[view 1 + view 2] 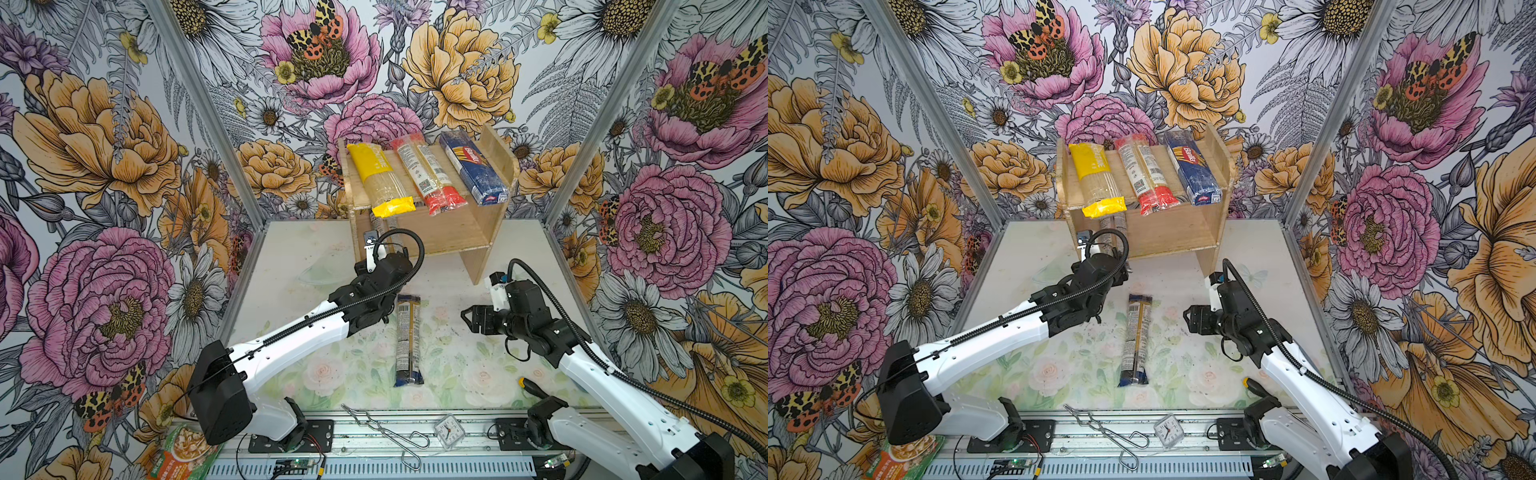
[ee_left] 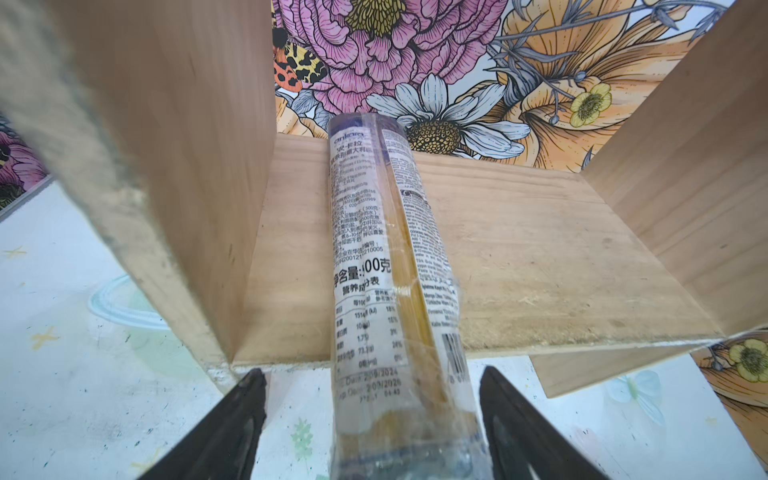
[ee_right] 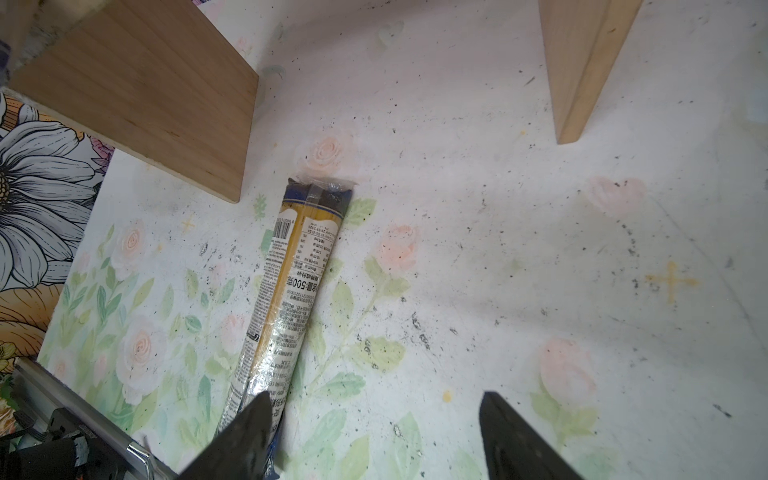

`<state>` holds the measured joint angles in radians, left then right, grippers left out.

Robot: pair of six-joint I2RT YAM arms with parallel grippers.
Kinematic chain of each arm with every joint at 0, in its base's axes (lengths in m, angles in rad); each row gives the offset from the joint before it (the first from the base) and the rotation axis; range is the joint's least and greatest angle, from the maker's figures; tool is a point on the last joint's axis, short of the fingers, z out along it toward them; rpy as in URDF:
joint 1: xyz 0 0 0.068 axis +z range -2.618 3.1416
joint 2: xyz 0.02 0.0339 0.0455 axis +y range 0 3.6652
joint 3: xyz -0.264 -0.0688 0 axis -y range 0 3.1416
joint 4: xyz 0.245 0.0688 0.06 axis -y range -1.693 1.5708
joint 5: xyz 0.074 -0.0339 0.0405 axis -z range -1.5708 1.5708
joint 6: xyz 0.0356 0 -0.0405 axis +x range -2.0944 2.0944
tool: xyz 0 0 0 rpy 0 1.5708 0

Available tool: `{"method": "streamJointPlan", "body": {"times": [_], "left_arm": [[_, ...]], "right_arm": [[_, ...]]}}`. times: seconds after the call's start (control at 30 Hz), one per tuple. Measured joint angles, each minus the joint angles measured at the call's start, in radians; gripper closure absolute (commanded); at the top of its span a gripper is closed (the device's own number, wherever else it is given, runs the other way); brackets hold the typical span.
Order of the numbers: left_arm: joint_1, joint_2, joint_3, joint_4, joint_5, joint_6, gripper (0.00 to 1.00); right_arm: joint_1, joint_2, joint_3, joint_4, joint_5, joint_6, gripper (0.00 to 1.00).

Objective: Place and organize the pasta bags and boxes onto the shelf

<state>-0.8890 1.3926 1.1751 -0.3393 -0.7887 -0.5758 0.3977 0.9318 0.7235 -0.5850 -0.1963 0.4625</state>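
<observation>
5 spaghetti packs in all, 1 shelf (image 1: 457,235), 2 arms. Top tier: 3 packs side by side, lying front-to-back: yellow-ended pack (image 1: 380,178), red-ended pack (image 1: 428,178), blue Barilla pack (image 1: 473,170). Their near ends overhang the front edge.

Lower tier: 1 slim clear pack (image 2: 374,249), near the left side plank but not touching it. Its near end sticks out past the front edge. The left gripper (image 2: 372,371) straddles that end w/ fingers spread and a gap on both sides, gripping nothing.

1 second slim pack (image 1: 408,338), dark blue ends, lies flat mid-table (image 1: 291,257) btwn the 2 arms. The right gripper (image 3: 376,392) is beside it, jaws wide apart, holding nothing.

Front rail: 1 small clock (image 1: 449,430), 1 wire tongs (image 1: 386,432). 1 food pouch (image 1: 183,453) sits by the left arm's base.
</observation>
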Motion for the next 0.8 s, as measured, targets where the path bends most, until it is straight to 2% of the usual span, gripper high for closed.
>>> {"method": "streamJointPlan", "body": {"times": [0.23, 0.4, 0.57, 0.8], "left_arm": [[-0.027, -0.061, -0.036, -0.003, 0.052, 0.014, 0.14], [-0.085, -0.132, -0.086, -0.004, 0.062, 0.053, 0.11], [-0.13, -0.223, -0.164, -0.004, 0.072, 0.069, 0.08], [-0.15, -0.349, -0.29, -0.009, 0.076, 0.046, 0.07]], "right_arm": [[0.0, -0.002, 0.0, 0.0, -0.011, 0.019, 0.2], [0.0, -0.009, 0.0, 0.0, -0.034, 0.031, 0.2], [0.0, -0.008, -0.001, 0.0, -0.066, 0.051, 0.2], [0.019, -0.008, -0.017, 0.015, -0.074, 0.085, 0.18]]}}
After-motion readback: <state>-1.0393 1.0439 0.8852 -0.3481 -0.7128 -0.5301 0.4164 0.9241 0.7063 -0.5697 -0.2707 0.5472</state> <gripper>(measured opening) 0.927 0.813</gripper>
